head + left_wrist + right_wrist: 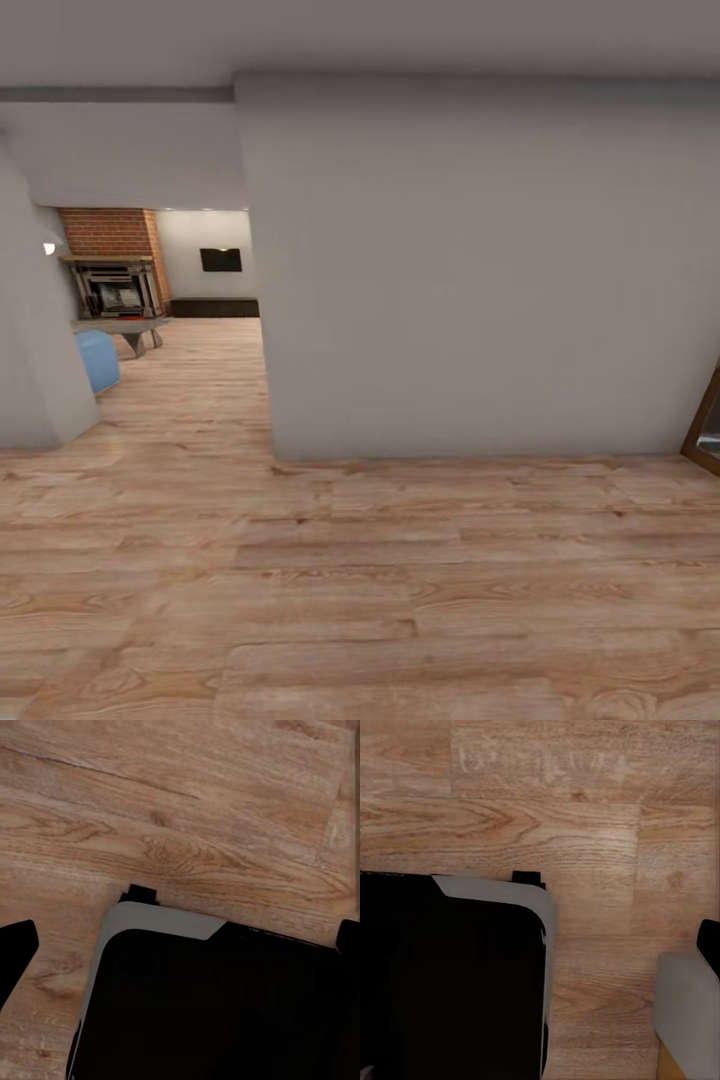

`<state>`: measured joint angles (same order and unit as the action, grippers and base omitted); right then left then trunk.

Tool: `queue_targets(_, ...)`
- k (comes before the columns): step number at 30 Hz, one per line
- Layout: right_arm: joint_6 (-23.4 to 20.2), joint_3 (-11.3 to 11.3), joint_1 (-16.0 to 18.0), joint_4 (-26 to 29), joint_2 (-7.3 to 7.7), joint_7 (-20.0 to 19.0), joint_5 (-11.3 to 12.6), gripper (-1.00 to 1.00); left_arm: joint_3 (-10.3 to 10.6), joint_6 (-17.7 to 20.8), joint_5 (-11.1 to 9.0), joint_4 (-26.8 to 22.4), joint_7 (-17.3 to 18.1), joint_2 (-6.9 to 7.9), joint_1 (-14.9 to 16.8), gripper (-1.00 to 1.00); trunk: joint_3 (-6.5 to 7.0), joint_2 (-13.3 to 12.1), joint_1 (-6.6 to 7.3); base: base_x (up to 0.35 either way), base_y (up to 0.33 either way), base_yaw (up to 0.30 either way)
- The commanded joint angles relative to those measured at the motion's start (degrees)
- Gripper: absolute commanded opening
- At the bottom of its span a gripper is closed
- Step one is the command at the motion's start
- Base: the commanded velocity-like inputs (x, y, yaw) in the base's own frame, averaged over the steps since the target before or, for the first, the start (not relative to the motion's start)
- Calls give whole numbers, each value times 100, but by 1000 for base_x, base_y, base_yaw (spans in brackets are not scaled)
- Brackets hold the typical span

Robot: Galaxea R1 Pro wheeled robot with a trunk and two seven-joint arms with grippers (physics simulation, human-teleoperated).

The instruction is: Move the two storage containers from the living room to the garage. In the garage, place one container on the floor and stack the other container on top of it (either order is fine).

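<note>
The two storage containers are out of view, and so are the garage and its floor. Through an opening at the left of the head view I see part of the living room [190,350], with its stone fireplace [115,288] and brick chimney. My left gripper [180,945] hangs open over the wood planks and my own dark base [217,1012], its black fingertips [16,952] at the frame's edges with nothing between them. My right gripper [540,945] is likewise open and empty above the base [450,982].
A broad grey wall [480,270] stands straight ahead, its corner [268,440] bordering the opening. A grey wall [35,330] flanks the opening's left side. A blue sofa edge [98,360] and a low bench [125,328] lie beyond. A wood-framed door [705,425] shows at far right. Light wood planks [360,590] stretch before me.
</note>
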<state>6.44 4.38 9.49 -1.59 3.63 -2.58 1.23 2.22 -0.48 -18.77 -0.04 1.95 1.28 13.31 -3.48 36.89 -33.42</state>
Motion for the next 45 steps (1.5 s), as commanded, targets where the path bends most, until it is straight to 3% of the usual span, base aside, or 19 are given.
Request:
queue_targets(1, 33, 40, 9, -17, 0, -14, 15, 100, 26, -5, -45, 4, 22, -4, 5, 100, -10, 7, -5, 323, 0, 0)
queue_targets(11, 35, 15, 9, -17, 14, -14, 56, 100, 33, 4, -5, 4, 25, -22, 5, 100, -10, 7, -5, 323, 0, 31)
queue_targets(45, 42, 1, 9, -17, 15, -6, 72, 100, 33, -1, -4, 4, 19, -5, 5, 100, -10, 7, -5, 322, 0, 268)
